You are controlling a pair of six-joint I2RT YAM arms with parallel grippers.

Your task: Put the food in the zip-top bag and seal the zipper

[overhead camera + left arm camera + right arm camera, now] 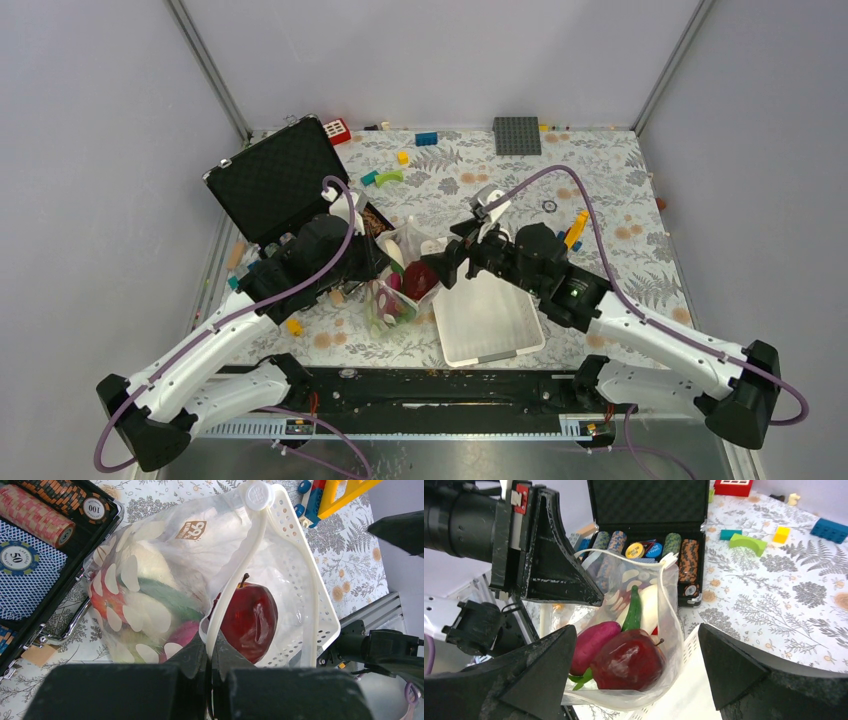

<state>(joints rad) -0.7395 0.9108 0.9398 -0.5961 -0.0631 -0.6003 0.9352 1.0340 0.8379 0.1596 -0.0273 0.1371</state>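
Observation:
The clear zip-top bag hangs lifted with its mouth open. My left gripper is shut on the white zipper strip at the mouth edge. Inside the bag lie a dark-red bulb, a purple sweet potato, a long green pepper and a white radish. My right gripper stands wide open just over the mouth, one finger on each side of the dark-red bulb and nothing between its pads. In the top view the bag sits between left gripper and right gripper.
A white slotted basket lies right of the bag, partly under its mouth. An open black case with rolls of poker chips stands behind the left arm. Toy bricks and a grey baseplate lie at the back.

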